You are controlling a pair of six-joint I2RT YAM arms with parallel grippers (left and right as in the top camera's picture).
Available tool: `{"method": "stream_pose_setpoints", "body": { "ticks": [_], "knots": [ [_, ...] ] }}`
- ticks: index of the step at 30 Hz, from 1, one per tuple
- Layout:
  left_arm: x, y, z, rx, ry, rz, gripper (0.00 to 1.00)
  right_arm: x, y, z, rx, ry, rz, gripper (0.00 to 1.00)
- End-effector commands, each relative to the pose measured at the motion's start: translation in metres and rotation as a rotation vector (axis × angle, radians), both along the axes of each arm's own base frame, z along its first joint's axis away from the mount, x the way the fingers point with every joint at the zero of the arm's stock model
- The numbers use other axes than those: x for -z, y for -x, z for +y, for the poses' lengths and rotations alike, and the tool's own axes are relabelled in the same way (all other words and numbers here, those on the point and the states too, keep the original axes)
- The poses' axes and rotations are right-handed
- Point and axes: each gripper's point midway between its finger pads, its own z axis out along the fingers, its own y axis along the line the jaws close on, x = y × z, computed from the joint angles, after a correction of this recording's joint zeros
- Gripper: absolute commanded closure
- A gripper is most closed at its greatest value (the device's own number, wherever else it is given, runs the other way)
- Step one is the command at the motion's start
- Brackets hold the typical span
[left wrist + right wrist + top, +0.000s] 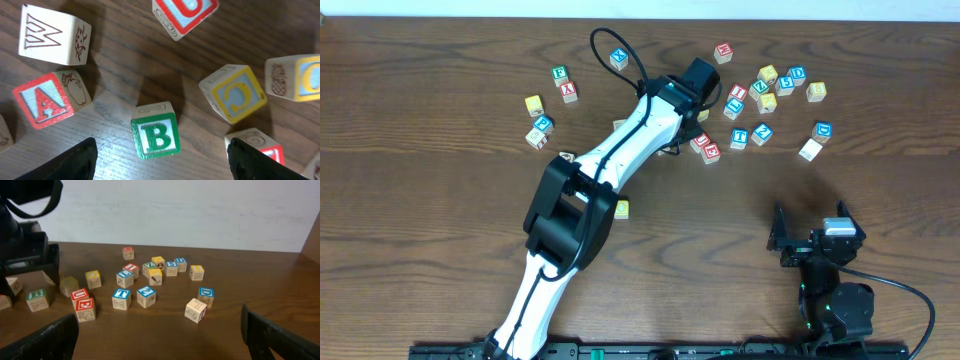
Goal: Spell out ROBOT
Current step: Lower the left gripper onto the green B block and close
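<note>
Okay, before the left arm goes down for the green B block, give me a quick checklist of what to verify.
1. Left gripper open: ok.
2. Green B block lined up between its fingers: ok.
3. B apart from the red A block and yellow C block: ok.
4. Red-edged block clear of the nearer finger: not ok, it sits right beside it.
5. Gripper height over the table: a few centimetres.
6. Right gripper open, holding nothing: ok.
</note>
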Motion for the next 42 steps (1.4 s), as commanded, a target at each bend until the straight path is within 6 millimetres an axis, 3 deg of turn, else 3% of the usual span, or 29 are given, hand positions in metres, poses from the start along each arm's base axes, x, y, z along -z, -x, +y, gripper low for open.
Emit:
{"method": "stream_pose_setpoints", "body": {
  "ticks": [1, 10, 42],
  "knots": [
    [0.007, -0.005, 0.001, -0.016, -0.021, -0.008, 0.18, 0.001, 0.0, -0.002, 0.006, -0.01, 0.004, 0.01],
    [0.024, -0.003, 0.004, -0.021, -0.049, 0.014, 0.18, 0.001, 0.0, -0.002, 0.006, -0.01, 0.004, 0.01],
    [0.035, 0.001, 0.012, -0.033, -0.084, 0.021, 0.21, 0.001, 0.0, -0.002, 0.006, -0.01, 0.004, 0.01]
  ]
}}
